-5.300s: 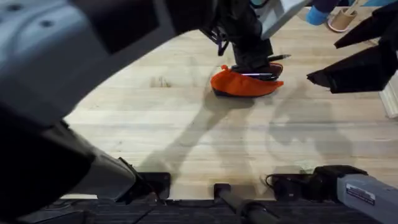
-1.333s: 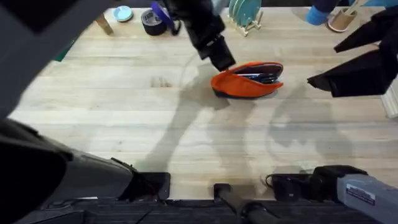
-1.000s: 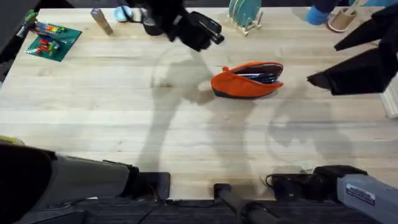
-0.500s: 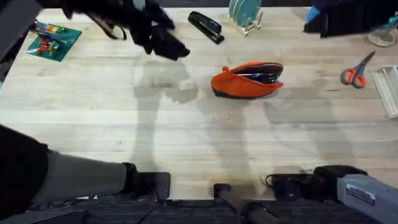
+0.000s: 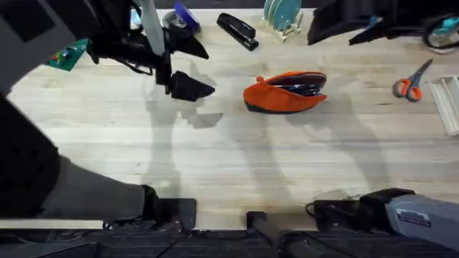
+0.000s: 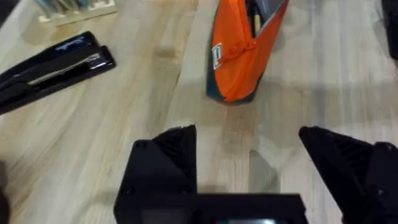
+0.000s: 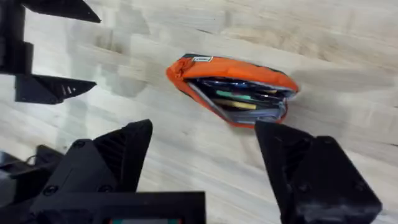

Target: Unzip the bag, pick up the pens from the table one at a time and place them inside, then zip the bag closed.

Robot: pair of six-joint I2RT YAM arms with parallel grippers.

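Orange fabric pencil pouch, oblong with a dark navy strip along its base, lies on the pale plank desk a little beyond the middle, its top zipper gaping. Through the opening the right wrist view shows slim dark pens lying lengthwise among green and yellow shafts. A small white label is sewn at one end of the soft cloth body. Just beyond it sits a glossy black stapler beside a rack of pale teal plates; orange-handled scissors lie well to the right, and a green plate of coloured bricks at the far left. The left gripper hangs over bare wood well to the left of the pouch, its black wedge-shaped fingers spread apart with nothing between them. The right gripper hovers beyond and to the right of the pouch, fingers likewise wide apart and empty. Half a second earlier the left gripper was farther back and the right arm lay farther right; the pouch has not shifted.
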